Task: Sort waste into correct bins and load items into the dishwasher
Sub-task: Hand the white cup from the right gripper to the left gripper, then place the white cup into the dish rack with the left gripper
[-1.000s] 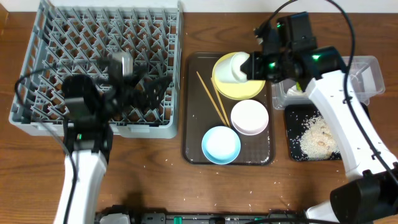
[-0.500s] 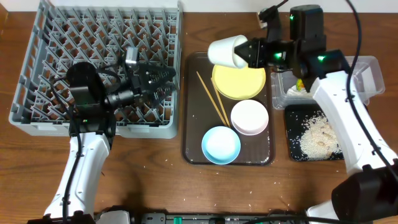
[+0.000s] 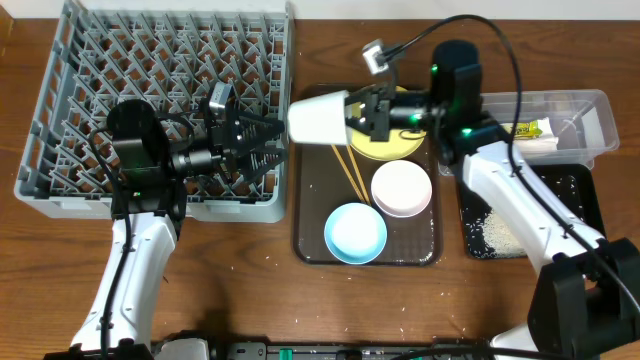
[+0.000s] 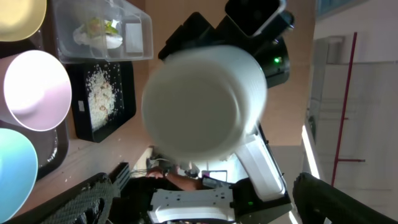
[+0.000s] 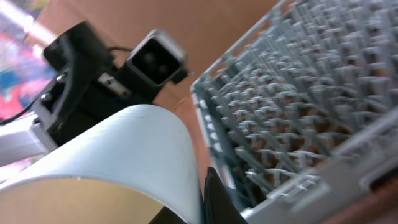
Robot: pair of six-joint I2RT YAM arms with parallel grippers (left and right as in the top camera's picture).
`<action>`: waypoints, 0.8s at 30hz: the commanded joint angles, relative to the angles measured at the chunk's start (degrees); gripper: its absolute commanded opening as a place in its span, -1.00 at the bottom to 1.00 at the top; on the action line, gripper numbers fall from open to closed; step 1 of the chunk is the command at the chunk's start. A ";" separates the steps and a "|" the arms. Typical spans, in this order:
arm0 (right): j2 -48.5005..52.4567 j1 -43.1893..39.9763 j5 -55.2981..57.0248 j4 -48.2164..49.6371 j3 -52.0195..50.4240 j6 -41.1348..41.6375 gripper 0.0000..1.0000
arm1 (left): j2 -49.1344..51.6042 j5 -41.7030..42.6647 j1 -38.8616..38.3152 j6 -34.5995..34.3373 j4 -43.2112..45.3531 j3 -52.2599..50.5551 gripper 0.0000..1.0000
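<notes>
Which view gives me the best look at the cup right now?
Overhead. The cup shows whole there, lying sideways in the right gripper, at the rack's edge, with the open left gripper facing it. Left wrist shows only one round end, head-on, hiding its length. Right wrist shows just part of its wall and rim, close up.

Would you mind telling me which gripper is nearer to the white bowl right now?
Right. The right gripper, holding the small white cup, hovers by the yellow plate just beyond the white bowl; the left gripper is farther off, at the dish rack's right edge.
</notes>
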 commanded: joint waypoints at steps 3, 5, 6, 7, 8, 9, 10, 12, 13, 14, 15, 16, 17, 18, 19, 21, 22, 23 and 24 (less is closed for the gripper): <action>-0.04 4.94 -2.49 1.36 -0.20 1.09 -0.98 | -0.20 3.23 0.13 2.62 0.20 0.92 0.86; -0.04 5.73 -2.69 1.51 -0.20 1.09 -0.98 | -0.22 3.23 -0.15 2.60 0.20 0.79 0.86; -0.04 6.29 -2.75 1.51 -0.20 0.96 -0.98 | -0.22 3.23 -0.61 2.60 0.20 0.66 0.86; -0.04 6.73 -2.95 1.51 -0.20 0.68 -0.98 | -0.22 3.23 -1.11 2.60 0.20 0.55 0.86; -0.04 7.06 -2.95 1.51 -0.20 0.68 -0.98 | -0.22 3.26 -1.66 2.60 0.20 0.48 0.86; -0.02 7.39 -3.04 1.51 -0.20 0.68 -0.98 | -0.22 3.23 -2.25 2.60 0.20 0.46 0.86; -0.02 7.61 -3.08 1.51 -0.20 0.68 -0.98 | -0.22 3.23 -2.69 2.62 0.20 0.46 0.86; -0.02 8.13 -3.10 1.49 -0.20 0.68 -0.98 | -0.22 3.23 -3.76 2.62 0.20 0.46 0.86; 0.00 8.31 -3.10 1.49 -0.20 0.66 -0.98 | -0.22 3.23 -4.11 2.60 0.20 0.46 0.86; 0.11 8.37 -3.10 1.49 -0.20 0.66 -0.98 | -0.22 3.23 -4.37 2.60 0.20 0.46 0.85; 0.42 8.37 -3.10 1.51 -0.20 0.68 -0.98 | -0.22 3.23 -4.46 2.60 0.20 0.46 0.84; 0.72 8.37 -3.10 1.51 -0.20 0.68 -0.98 | -0.22 3.23 -4.46 2.58 0.20 0.46 0.82; 1.03 8.37 -3.13 1.49 -0.20 0.70 -0.98 | -0.22 3.23 -4.46 2.58 0.20 0.46 0.78; 1.60 8.37 -3.37 1.51 -0.20 0.72 -0.98 | -0.22 3.23 -4.46 2.58 0.20 0.46 0.74; 1.88 8.37 -3.54 1.49 -0.20 0.72 -0.98 | -0.22 3.23 -4.46 2.58 0.20 0.46 0.67; 2.75 8.35 -4.04 1.55 -0.20 0.72 -0.98 | -0.22 3.23 -4.46 2.58 0.20 0.46 0.51; 3.04 8.35 -4.15 1.57 -0.20 0.72 -0.98 | -0.22 3.23 -4.46 2.58 0.20 0.46 0.48; 3.10 8.37 -4.20 1.57 -0.20 0.72 -0.98 | -0.22 3.23 -4.46 2.58 0.20 0.46 0.44; 3.23 8.37 -4.17 1.57 -0.20 0.72 -0.98 | -0.22 3.23 -4.46 2.58 0.20 0.46 0.40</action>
